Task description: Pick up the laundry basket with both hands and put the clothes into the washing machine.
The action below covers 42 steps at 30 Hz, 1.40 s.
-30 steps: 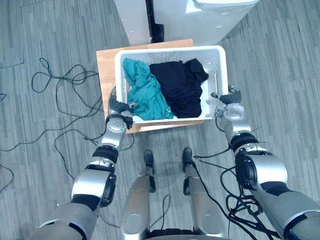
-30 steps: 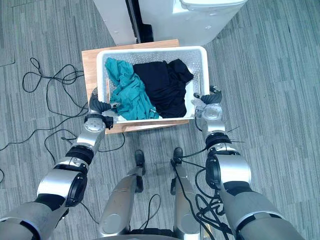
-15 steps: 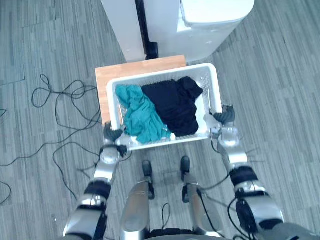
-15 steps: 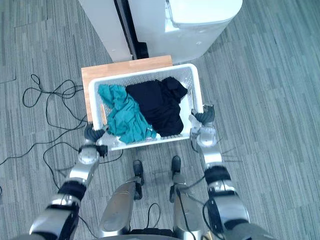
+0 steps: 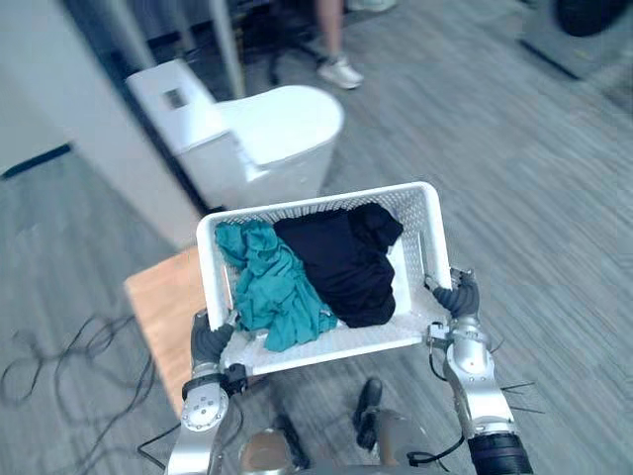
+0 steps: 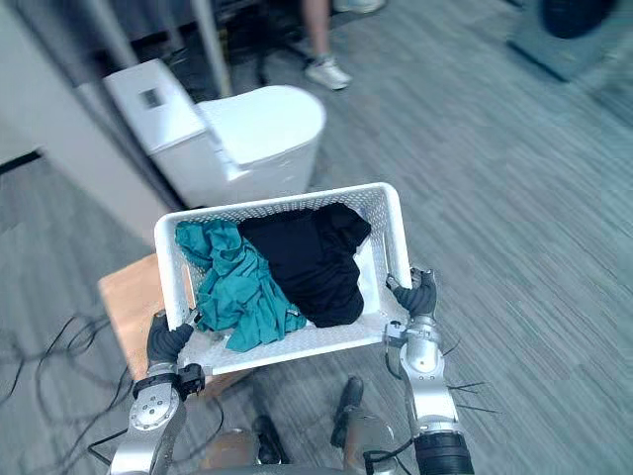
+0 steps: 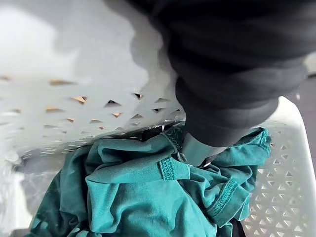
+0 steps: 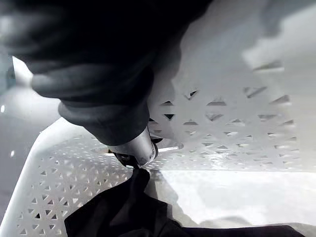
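Basket [image 5: 336, 344] of white plastic sits in the middle of the frame, held between both robot hands. The left hand [image 5: 208, 344] grips the basket's lower left corner. The right hand [image 5: 461, 295] grips its right side, a little higher in the frame, so the basket tilts. Both hands have their fingers curled over the rim. In the left wrist view one silver finger [image 7: 195, 148] hooks over the edge and touches the cloth inside. In the right wrist view a dark-tipped finger [image 8: 138, 148] presses on the holey wall.

Two clothes lie inside the basket. A teal shirt [image 5: 272, 287] is bunched up in the left half. A black shirt [image 5: 346, 262] lies in the right half and touches the teal one in the middle.

A white toilet [image 5: 267, 129] stands in the upper left of the frame, just past the basket's far rim. A wooden table [image 5: 163, 307] shows at the lower left, and the basket covers part of it. A person's leg and shoe [image 5: 341, 71] show at the top edge, on the grey floor [image 5: 514, 178].
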### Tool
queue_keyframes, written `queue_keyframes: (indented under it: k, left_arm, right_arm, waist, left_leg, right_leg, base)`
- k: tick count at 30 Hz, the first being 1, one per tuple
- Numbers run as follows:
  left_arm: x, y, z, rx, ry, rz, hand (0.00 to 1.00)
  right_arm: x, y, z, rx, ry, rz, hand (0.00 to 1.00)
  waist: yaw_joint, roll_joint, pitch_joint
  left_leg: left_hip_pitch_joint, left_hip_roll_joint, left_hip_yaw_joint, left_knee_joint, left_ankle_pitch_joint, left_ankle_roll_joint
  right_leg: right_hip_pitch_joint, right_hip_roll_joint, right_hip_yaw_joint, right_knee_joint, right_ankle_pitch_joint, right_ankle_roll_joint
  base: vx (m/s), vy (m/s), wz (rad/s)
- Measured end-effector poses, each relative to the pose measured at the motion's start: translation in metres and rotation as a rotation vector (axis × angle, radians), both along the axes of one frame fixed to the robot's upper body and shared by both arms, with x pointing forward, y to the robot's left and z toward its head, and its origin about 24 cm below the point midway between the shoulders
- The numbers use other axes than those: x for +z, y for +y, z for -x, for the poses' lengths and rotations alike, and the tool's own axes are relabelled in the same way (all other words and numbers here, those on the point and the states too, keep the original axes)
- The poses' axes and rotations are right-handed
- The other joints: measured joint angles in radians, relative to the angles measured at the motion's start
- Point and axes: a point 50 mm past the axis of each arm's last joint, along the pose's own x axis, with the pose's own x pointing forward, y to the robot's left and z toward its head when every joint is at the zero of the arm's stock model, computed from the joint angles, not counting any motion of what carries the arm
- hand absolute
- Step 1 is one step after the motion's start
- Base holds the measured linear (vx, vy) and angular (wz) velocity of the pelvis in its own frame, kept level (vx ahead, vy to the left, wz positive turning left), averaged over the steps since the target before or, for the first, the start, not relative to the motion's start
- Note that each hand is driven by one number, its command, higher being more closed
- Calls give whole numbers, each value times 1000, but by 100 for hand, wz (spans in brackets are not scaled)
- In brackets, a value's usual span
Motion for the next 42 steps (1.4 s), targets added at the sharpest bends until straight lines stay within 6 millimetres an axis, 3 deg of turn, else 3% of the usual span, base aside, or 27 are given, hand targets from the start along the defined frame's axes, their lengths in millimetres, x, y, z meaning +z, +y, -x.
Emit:
queue_keyframes:
  k: [2,4,5,6,7,8,10,12,14,15,16,19,20,22,23,25,26,27,29,31,33,34,36,37,39,40,42]
  left_arm:
    - [-1,-2,0,1,2,8,100]
    - [-2,-5,1,-4,8,17,100]
    - [-5,-8,4,-3,19,31,100]
    - [-8,-12,7,-10,30,44,100]
    - [-8,-14,7,-17,30,47,100]
    - [-9,-17,8,-23,34,53,100]
    - [-14,-17,15,-11,57,61,100]
    - [-19,-14,23,-2,82,60,100]
    - [-22,-13,28,10,100,65,100]
    - [-24,-12,31,13,112,64,100]
    - [-23,-11,30,10,104,58,100]
    - [-21,-14,25,10,89,69,100]
    - [-22,-14,26,11,99,69,100]
    - [-25,-11,29,9,119,55,100]
    - [-27,-6,31,2,138,31,100]
    - [-28,0,34,-4,159,4,100]
    - [-27,1,34,-7,158,-4,100]
    - [-25,1,33,-9,147,-5,100]
    - [-22,-2,29,-23,130,-3,100]
    - [-18,-10,20,-68,112,-8,100]
    - [-13,-12,10,-90,89,-25,100]
    - [-13,-12,10,-94,89,-34,100]
    - [-16,-20,8,-110,101,-25,100]
    - [-17,-25,6,-116,101,-22,100]
    - [-19,-31,2,-126,103,-5,100]
    - [-24,-33,3,-124,121,7,100]
    - [-27,-34,4,-130,135,12,100]
  right_arm:
    - [-1,-2,1,0,4,8,100]
    - [1,-5,0,4,3,26,100]
    - [1,-7,0,4,3,36,100]
    - [2,-10,0,5,3,52,100]
    - [3,-12,0,5,2,60,100]
    - [3,-15,0,7,5,64,100]
    - [2,-12,-1,30,14,78,100]
    - [3,-8,-2,64,18,101,100]
    - [4,-5,-4,93,18,122,100]
    - [3,-3,-4,98,22,122,100]
    - [3,-3,-4,96,24,118,100]
    - [7,-5,-7,84,11,131,100]
    - [5,-5,-7,83,21,130,100]
    - [-6,-2,-6,78,62,110,100]
    - [-14,2,-5,77,93,91,100]
    - [-23,7,-3,78,128,65,100]
    - [-26,9,-3,77,137,58,100]
    - [-24,8,-4,76,129,58,100]
    - [-21,4,-5,68,115,64,100]
    - [-20,-7,-5,44,114,75,100]
    - [-19,-12,-4,27,110,75,100]
    - [-19,-12,-3,26,110,78,100]
    - [-22,-20,4,11,130,97,100]
    - [-24,-26,7,-12,146,100,100]
    - [-22,-32,7,-21,145,118,100]
    - [-21,-32,5,-21,141,119,100]
    - [-21,-34,6,-28,144,120,100]
  waist:
    - [-7,11,-6]
    - [-3,26,-11]
    - [9,44,-21]
    - [27,59,-29]
    - [34,63,-31]
    - [38,61,-30]
    - [70,57,-28]
    - [100,60,-28]
    - [120,89,-35]
    - [128,94,-39]
    - [127,67,-43]
    - [114,49,-48]
    - [115,46,-50]
    - [119,30,-56]
    - [114,15,-59]
    - [112,13,-61]
    - [108,21,-63]
    - [101,25,-65]
    - [81,39,-62]
    - [69,72,-45]
    - [34,56,-44]
    - [28,47,-48]
    - [25,85,-66]
    - [23,125,-86]
    - [29,170,-84]
    - [39,181,-83]
    - [48,180,-59]
  left_leg:
    - [16,67,28,115,-29,-14]
    - [5,174,8,340,-21,8]
    - [-45,241,-81,522,19,121]
    - [-110,230,-248,649,22,156]
    - [-152,188,-349,683,-2,120]
    - [-233,89,-494,712,-36,82]
    - [-324,-11,-595,672,-82,92]
    - [-410,-64,-652,532,-79,81]
    - [-448,-70,-729,167,32,-12]
    - [-433,-65,-717,156,74,-2]
    - [-434,-95,-712,177,73,-4]
    - [-451,-135,-707,226,25,84]
    - [-435,-148,-694,245,7,132]
    - [-371,-178,-681,241,-31,167]
    - [-310,-209,-692,223,-53,182]
    - [-201,-229,-704,169,-81,201]
    - [-133,-229,-718,115,-85,206]
    - [-81,-224,-736,61,-85,206]
    - [-20,-199,-765,-4,-91,195]
    - [51,-149,-779,-57,-104,157]
    - [129,-131,-780,-71,-134,88]
    - [158,-134,-781,-75,-144,71]
    - [236,-91,-800,-41,-163,38]
    - [199,-42,-820,96,-142,2]
    - [76,26,-825,416,37,-73]
    - [-27,72,-813,625,245,-104]
    - [-193,143,-729,929,137,-17]
  right_leg:
    - [-18,57,98,15,-12,35]
    - [-20,131,209,18,-29,20]
    - [-12,183,287,14,-41,3]
    - [2,231,372,-4,-51,-13]
    - [8,244,413,-12,-52,-14]
    - [31,261,487,-33,-54,-15]
    - [77,265,579,-76,-57,-15]
    - [132,254,634,-150,-61,-7]
    - [205,262,670,-257,-58,56]
    - [208,258,688,-253,-64,71]
    - [210,221,689,-226,-69,84]
    - [203,169,670,-201,-98,161]
    - [176,148,668,-92,-130,184]
    - [77,103,676,261,-216,306]
    - [15,61,671,490,-192,363]
    - [-57,11,624,723,-224,294]
    - [-92,-11,557,765,-253,221]
    - [-136,-26,487,739,-280,172]
    - [-212,-14,417,610,-298,134]
    - [-261,39,393,330,-232,134]
    - [-290,66,435,-80,-25,173]
    - [-291,64,459,-134,-10,170]
    - [-298,97,524,-48,151,132]
    - [-326,127,522,78,163,107]
    - [-310,161,489,202,58,52]
    - [-255,180,480,204,5,42]
    - [-89,215,470,118,-33,33]
  base:
    - [177,-191,-182]
    - [263,-225,-202]
    - [245,-90,-228]
    - [245,-36,-233]
    - [249,55,-212]
    - [189,94,-158]
    - [241,161,-208]
    - [262,258,-201]
    - [313,331,-164]
    - [383,275,-110]
    - [445,289,-41]
    - [347,261,11]
    - [406,254,19]
    - [531,260,32]
    - [601,161,45]
    - [522,49,34]
    - [498,-20,26]
    - [502,-35,27]
    - [521,-92,31]
    - [594,-128,41]
    - [686,-218,50]
    - [862,-301,40]
    - [727,-221,23]
    - [782,-270,16]
    - [748,-283,4]
    - [712,-223,0]
    - [731,-198,15]
